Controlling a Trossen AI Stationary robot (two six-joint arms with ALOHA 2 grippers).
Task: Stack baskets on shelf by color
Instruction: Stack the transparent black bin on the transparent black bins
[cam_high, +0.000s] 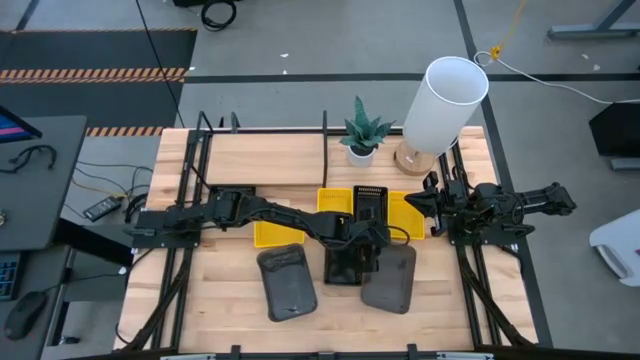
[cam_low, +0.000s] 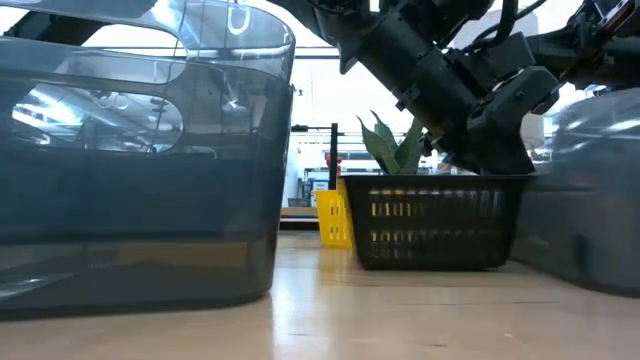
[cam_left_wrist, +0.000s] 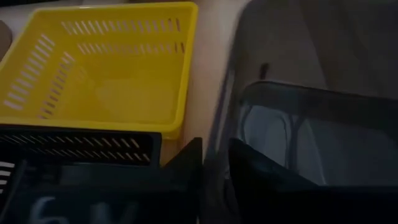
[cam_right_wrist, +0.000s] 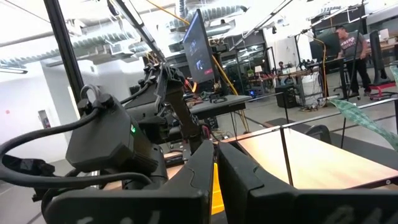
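left grey basket (cam_high: 287, 283): near edge of table, left of centre; smooth dark translucent plastic, rounded corners, tilted a bit. Fills the left of the low view (cam_low: 140, 160), cut-out handle in its wall.
right grey basket (cam_high: 390, 277): near edge, right of centre, same smooth smoky plastic, rounded; just beside the black basket.
black basket (cam_high: 352, 262): between the two grey ones, slatted walls, rectangular, matte. Low view (cam_low: 435, 222) shows vertical slots in its side, sitting flat on the wood.
left gripper (cam_high: 368, 232): arm reaches across from the left, down at the right side of the black basket. Left wrist view shows dark fingers (cam_left_wrist: 186, 165) at the smooth rim of the right grey basket; grasping or loose, cannot tell.
second black basket (cam_high: 369, 205): just beyond the gripper, slatted, lying over the yellow ones.
yellow baskets (cam_high: 275, 232): mid table, bright glossy plastic, slotted walls; one left of the arm, more behind it toward the right (cam_high: 405, 214). Stacked or side by side, cannot tell.
right gripper (cam_high: 425, 201): right side, mid table, near the yellow baskets; fingers pressed together, holding nothing.
table (cam_high: 230, 300): light wood planks, smooth.
shelf (cam_high: 270, 160): far part of table, pale wood board, thin black metal uprights.
plant pot (cam_high: 361, 152): on the far board, small white pot, spiky green leaves.
lamp (cam_high: 444, 105): far right, big white cylinder, leaning, round wooden base.
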